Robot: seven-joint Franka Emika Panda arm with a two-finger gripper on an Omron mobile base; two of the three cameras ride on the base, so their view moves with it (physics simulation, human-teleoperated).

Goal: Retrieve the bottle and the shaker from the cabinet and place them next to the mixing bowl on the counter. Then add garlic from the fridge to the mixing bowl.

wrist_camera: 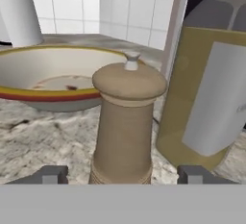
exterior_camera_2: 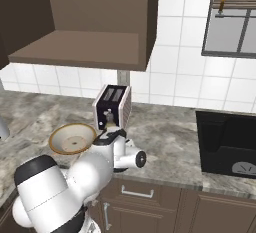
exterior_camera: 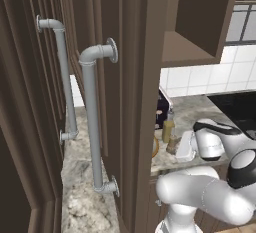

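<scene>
The brown shaker (wrist_camera: 126, 122) stands upright on the marbled counter (wrist_camera: 43, 141), straight ahead in the hand view. My gripper (wrist_camera: 125, 175) is open, one fingertip on each side of the shaker's base with a gap to each. The olive-yellow bottle (wrist_camera: 204, 98) stands just right of the shaker. The mixing bowl (wrist_camera: 53, 81), yellow-and-red-rimmed with a pale inside, sits just behind and left of it. From the left base view, the bottle (exterior_camera: 168, 127) and shaker (exterior_camera: 173, 144) stand beside the bowl's rim (exterior_camera: 155, 147), with the gripper (exterior_camera: 182, 147) at the shaker. The cabinet (exterior_camera_2: 85, 47) hangs open above.
An open cabinet door (exterior_camera: 125, 102) with grey pipe handles (exterior_camera: 91, 122) stands close on the left. A toaster (exterior_camera_2: 112, 107) sits behind the bowl (exterior_camera_2: 73, 138). The black sink (exterior_camera_2: 227, 142) lies to the right. Bare counter (exterior_camera_2: 165, 137) runs between the toaster and the sink.
</scene>
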